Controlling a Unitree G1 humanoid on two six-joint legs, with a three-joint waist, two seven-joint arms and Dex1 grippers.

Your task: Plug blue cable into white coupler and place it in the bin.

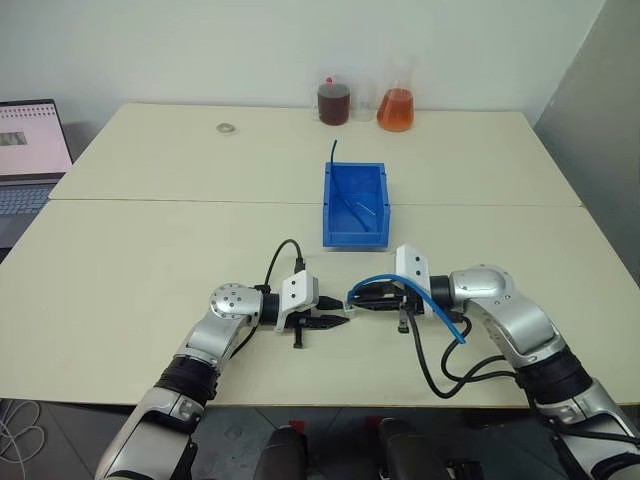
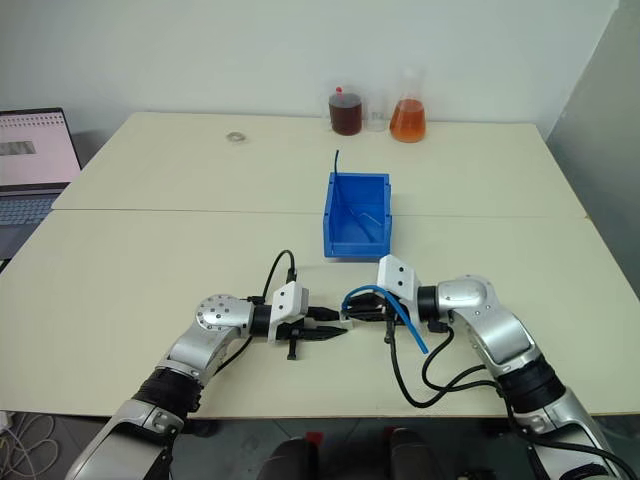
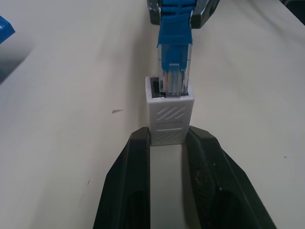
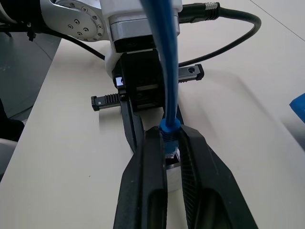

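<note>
- Your left hand (image 1: 335,321) is clenched on the white coupler (image 3: 169,114), its two black fingers (image 3: 128,186) pinching the block's lower half, socket end facing away from the wrist.
- Your right hand (image 1: 357,299) is clenched on the blue cable (image 4: 167,71) just behind its clear plug (image 3: 174,71).
- The plug's tip sits inside the coupler's dark socket; most of the plug is outside it.
- Both hands meet just above the counter (image 1: 130,270), near its front edge.
- The bin (image 1: 355,205) stands at 12 o'clock from the hands, well apart, with a thin dark cable (image 1: 334,152) rising from its far corner.
</note>
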